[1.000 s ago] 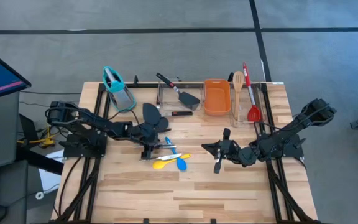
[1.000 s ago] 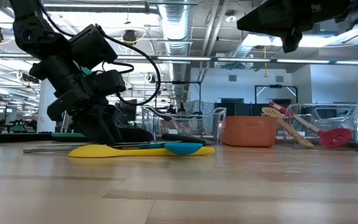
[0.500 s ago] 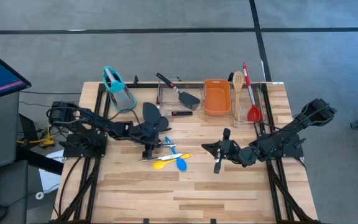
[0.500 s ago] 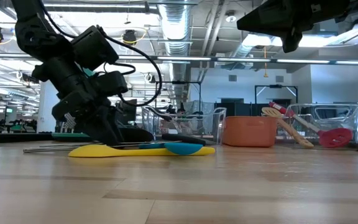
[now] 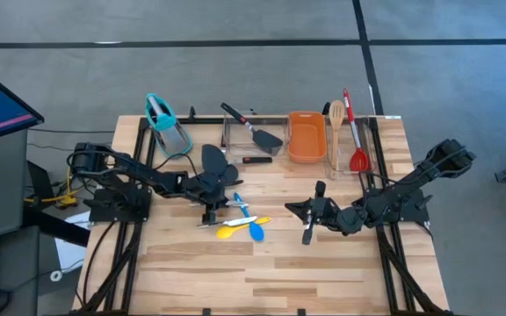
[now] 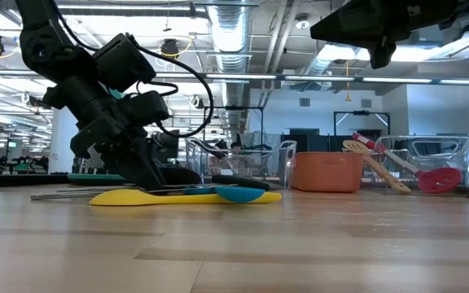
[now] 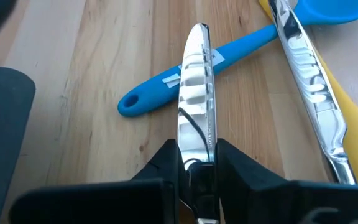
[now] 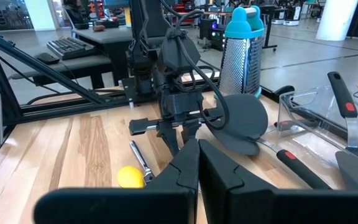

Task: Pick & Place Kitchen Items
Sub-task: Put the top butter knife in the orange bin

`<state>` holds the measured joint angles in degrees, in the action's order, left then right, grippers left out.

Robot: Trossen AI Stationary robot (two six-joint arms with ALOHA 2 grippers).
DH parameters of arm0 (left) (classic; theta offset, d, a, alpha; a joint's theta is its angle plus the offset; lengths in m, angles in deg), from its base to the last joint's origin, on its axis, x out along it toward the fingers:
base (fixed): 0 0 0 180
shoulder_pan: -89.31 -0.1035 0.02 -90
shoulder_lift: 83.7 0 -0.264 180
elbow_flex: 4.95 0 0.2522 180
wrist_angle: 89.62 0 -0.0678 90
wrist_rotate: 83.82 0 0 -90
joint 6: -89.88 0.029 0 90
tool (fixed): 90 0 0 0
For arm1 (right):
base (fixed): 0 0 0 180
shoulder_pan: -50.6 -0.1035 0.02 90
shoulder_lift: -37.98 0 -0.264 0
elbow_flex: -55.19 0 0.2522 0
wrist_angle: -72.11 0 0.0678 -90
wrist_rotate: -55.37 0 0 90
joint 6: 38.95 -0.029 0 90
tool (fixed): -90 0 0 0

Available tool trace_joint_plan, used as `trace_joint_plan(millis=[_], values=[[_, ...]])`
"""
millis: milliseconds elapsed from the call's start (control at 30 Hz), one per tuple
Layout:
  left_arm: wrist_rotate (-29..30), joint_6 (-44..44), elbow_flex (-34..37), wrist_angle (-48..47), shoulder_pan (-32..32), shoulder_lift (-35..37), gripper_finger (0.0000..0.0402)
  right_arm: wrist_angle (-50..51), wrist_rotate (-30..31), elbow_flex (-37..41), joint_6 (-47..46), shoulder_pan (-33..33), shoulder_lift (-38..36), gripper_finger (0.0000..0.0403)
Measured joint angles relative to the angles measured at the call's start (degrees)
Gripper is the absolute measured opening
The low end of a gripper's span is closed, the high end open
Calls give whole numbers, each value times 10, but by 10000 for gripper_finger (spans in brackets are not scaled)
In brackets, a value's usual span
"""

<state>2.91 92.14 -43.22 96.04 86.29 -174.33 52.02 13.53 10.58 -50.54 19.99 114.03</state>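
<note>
Silver knife [image 7: 194, 93] base hidden between tool fingers [image 7: 166, 165].

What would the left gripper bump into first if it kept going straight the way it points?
Probably the blue spoon: the left gripper, closed on a silver knife, points along that knife, which crosses the spoon's handle.

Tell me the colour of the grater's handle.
Teal; the grater handle shows best in the right wrist view.
</note>
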Motion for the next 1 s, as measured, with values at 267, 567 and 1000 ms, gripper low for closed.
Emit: trace_joint_plan(millis=[267,567,1000], values=[[0,0,0,1,0,0,47,0,2,0,0,0,0,1],[0,-4,1,-10,1,17,43,0,2,0,0,0,0,1],[7,18,1,-7,5,124,44,0,2,0,0,0,0,1]])
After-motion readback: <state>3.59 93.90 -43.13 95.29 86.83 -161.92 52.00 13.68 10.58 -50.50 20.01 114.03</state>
